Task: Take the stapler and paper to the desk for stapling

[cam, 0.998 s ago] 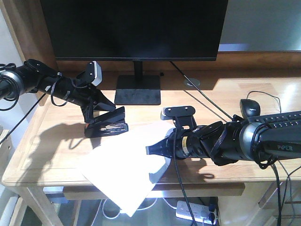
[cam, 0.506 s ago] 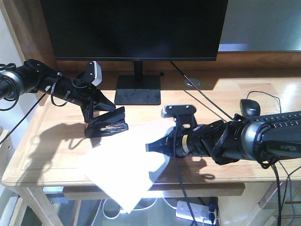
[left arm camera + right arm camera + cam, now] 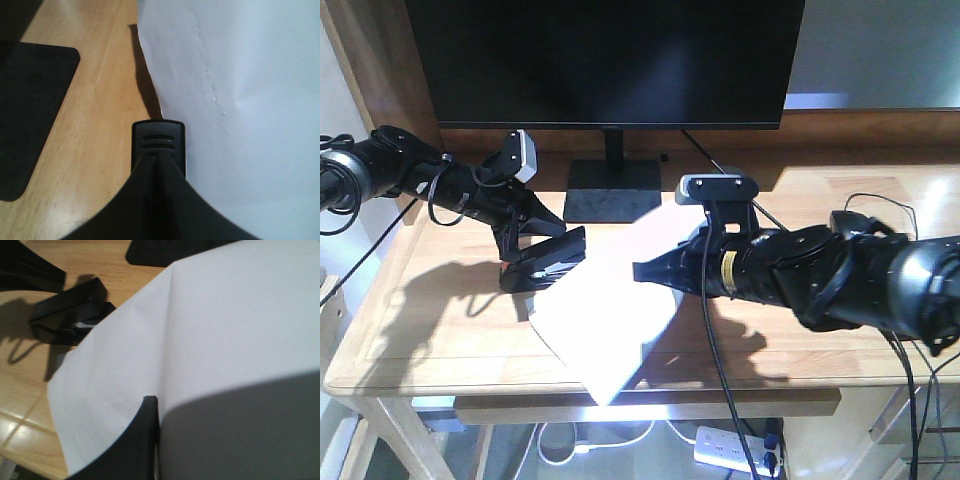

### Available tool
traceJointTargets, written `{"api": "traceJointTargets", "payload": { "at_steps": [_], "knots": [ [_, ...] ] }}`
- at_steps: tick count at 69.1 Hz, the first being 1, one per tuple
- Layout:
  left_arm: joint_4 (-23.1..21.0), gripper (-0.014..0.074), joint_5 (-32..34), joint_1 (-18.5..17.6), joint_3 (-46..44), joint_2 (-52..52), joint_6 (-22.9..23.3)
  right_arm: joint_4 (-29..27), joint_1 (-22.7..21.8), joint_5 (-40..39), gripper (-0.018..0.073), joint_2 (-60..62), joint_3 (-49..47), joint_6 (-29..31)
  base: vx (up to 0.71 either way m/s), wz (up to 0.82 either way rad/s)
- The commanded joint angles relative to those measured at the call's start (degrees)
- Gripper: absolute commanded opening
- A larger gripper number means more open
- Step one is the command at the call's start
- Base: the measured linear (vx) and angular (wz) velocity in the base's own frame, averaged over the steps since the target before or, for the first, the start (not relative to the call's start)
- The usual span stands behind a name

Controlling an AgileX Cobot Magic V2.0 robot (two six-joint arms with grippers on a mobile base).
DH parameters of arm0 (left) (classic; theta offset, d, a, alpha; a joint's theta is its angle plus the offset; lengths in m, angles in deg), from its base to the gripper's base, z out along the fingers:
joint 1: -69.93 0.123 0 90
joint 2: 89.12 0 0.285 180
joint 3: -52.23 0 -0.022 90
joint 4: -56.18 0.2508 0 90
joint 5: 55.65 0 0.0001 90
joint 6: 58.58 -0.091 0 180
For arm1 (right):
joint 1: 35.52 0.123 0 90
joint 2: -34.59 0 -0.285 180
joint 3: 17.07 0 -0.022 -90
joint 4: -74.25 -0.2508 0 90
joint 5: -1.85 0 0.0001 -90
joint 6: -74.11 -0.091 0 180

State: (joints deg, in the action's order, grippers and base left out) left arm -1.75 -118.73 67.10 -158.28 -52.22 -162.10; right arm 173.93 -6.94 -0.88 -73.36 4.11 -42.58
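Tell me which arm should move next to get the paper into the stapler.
Right. The right gripper holds the paper lifted, with the paper's edge beside the stapler. The left gripper grips the stapler, so it would probably do best holding it steady.

No text, brand, number or sign can be read in any view. A small yellow band (image 3: 725, 268) circles the right arm (image 3: 820, 278) near its wrist, its markings too small to read. The monitor (image 3: 610, 60) screen is dark, and the paper (image 3: 610, 315) is blank.
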Motion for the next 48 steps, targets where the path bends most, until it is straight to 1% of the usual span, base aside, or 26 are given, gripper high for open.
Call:
{"api": "traceJointTargets", "payload": {
  "at_steps": [1,23,28,33,43,48],
  "knots": [
    [-3.6,-0.0006,-0.9,-0.2,-1.5,3.7,0.5,1.2,-0.1,-3.2,-0.0003,5.4,-1.6,0.0,0.00,0.00],
    [-3.6,-0.0006,-0.9,-0.2,-1.5,3.7,0.5,1.3,-0.1,-13.6,-0.0003,16.2,-1.4,-2.6,0.00,0.00],
    [-3.6,-0.0006,-0.9,-0.2,-1.5,3.7,0.5,2.0,-0.1,-15.9,-0.0003,18.1,-1.4,-3.0,0.00,0.00],
    [-3.6,-0.0006,-0.9,-0.2,-1.5,3.7,0.5,3.4,-0.1,-18.3,-0.0003,19.3,-1.4,-4.9,0.00,0.00],
    [-3.6,-0.0006,-0.9,-0.2,-1.5,3.7,0.5,3.4,-0.1,-28.2,-0.0003,18.8,-1.4,-5.1,0.00,0.00],
    [-3.6,-0.0006,-0.9,-0.2,-1.5,3.7,0.5,3.4,-1.1,-32.2,-0.0003,17.5,-1.4,-5.1,0.00,0.00]
  ]
}}
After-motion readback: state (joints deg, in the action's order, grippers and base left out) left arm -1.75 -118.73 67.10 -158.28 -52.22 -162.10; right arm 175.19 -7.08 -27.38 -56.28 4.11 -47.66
